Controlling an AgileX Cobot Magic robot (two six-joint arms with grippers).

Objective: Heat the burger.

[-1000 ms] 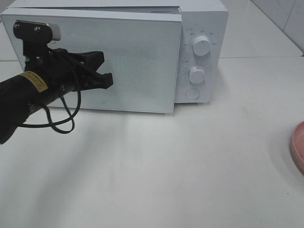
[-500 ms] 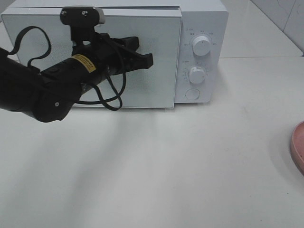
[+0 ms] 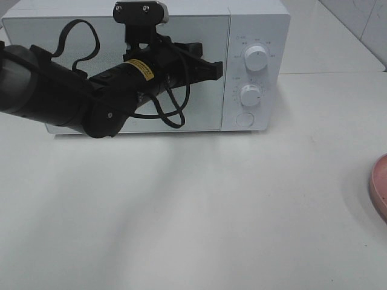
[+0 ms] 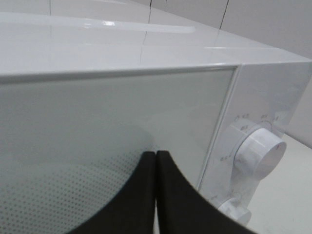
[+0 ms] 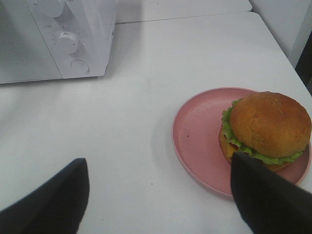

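The burger (image 5: 269, 124), a golden bun with green lettuce, sits on a pink plate (image 5: 200, 131) in the right wrist view; it is out of the high view. My right gripper (image 5: 159, 168) is open and empty above the table, with the burger just beyond one fingertip (image 5: 243, 168). The white microwave (image 3: 254, 36) stands at the back with its glass door (image 3: 199, 109) closed. My left gripper (image 3: 213, 69) is shut and empty, its tips against the door near the control panel. It also shows in the left wrist view (image 4: 156, 155), fingers pressed together.
The microwave panel has two round knobs (image 3: 256, 58) (image 3: 250, 95) and a round button (image 3: 244, 119). The pink plate's rim (image 3: 380, 187) shows at the right edge of the high view. A black cable (image 3: 169, 118) loops under the left arm. White table all around.
The microwave door swung from open to closed. My left gripper moved right and up along the door toward the control panel, pushing it shut.
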